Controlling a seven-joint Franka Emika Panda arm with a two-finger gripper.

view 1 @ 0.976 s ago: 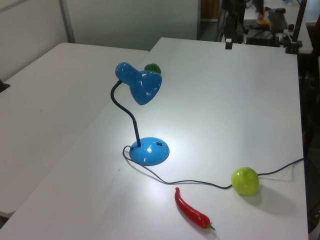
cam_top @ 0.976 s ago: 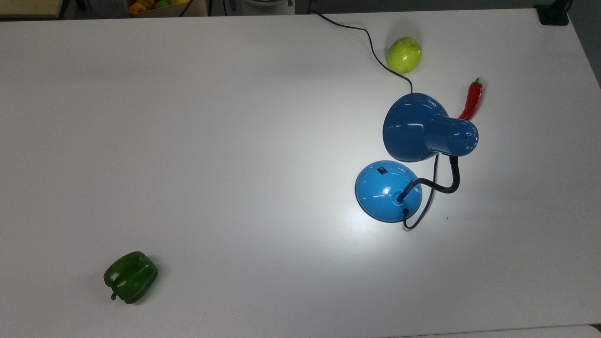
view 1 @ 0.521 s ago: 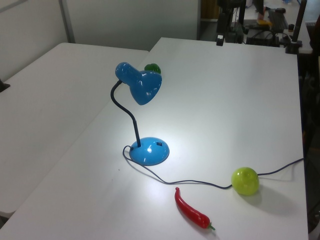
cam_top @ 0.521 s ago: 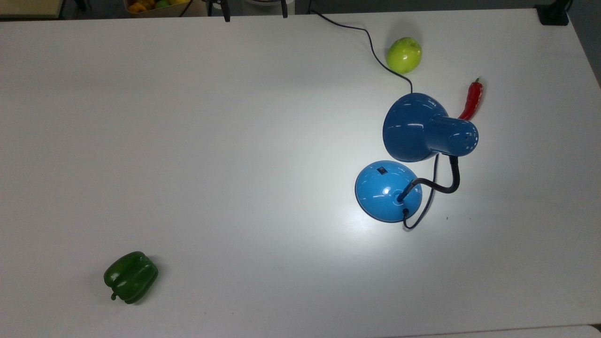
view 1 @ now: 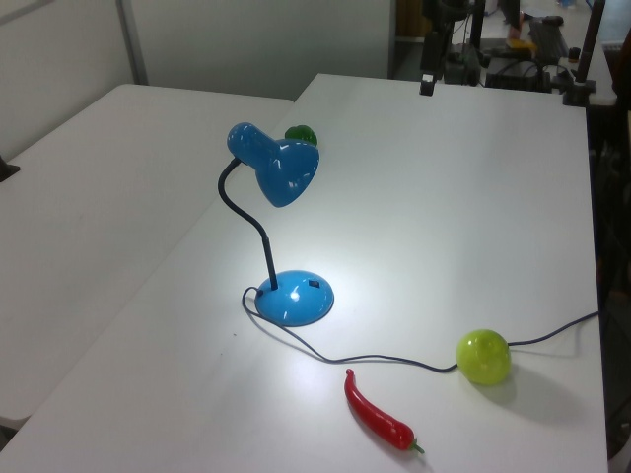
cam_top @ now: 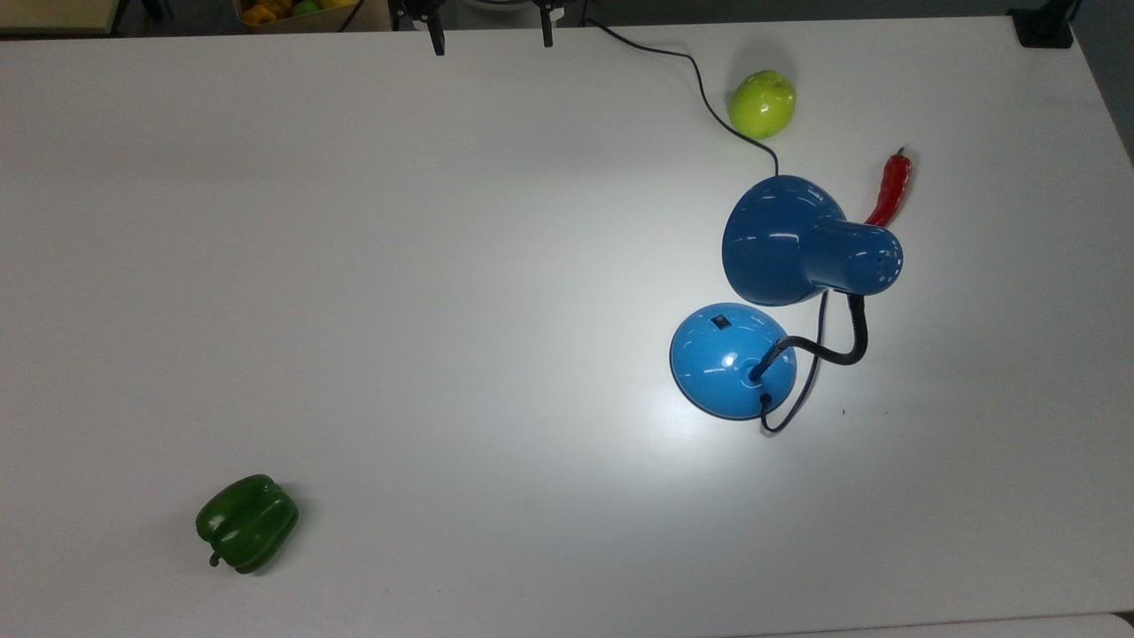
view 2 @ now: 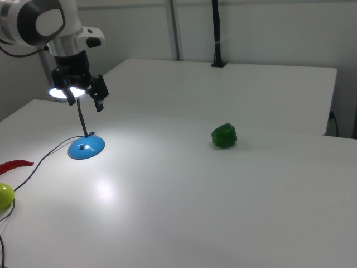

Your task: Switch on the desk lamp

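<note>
The desk lamp is seen standing on the white table, toward the top view's right side, with its domed blue base resting flat and its black gooseneck bent so that the shade is aimed down at the tabletop. A bright pool of light is cast on the table around the base, and in the right view a glow is seen under the shade; the lamp is therefore judged to be lit already, so the task appears to be complete or very nearly so. The small black switch is set on the upper slope of the base, where it can be pressed from above. The thin cord is run from the base past a green apple to the far edge of the top view.

The gripper is found at the top edge of the top view, well apart from the lamp, with its two fingers spread wide and nothing held between them. In the right view the gripper is seen raised above the table, in front of the lamp. Its released, lifted pose is judged to suit an arm with no press in hand.

A red chilli lies just beside the shade in the top view, and a green bell pepper sits well apart, near the top view's lower left
</note>
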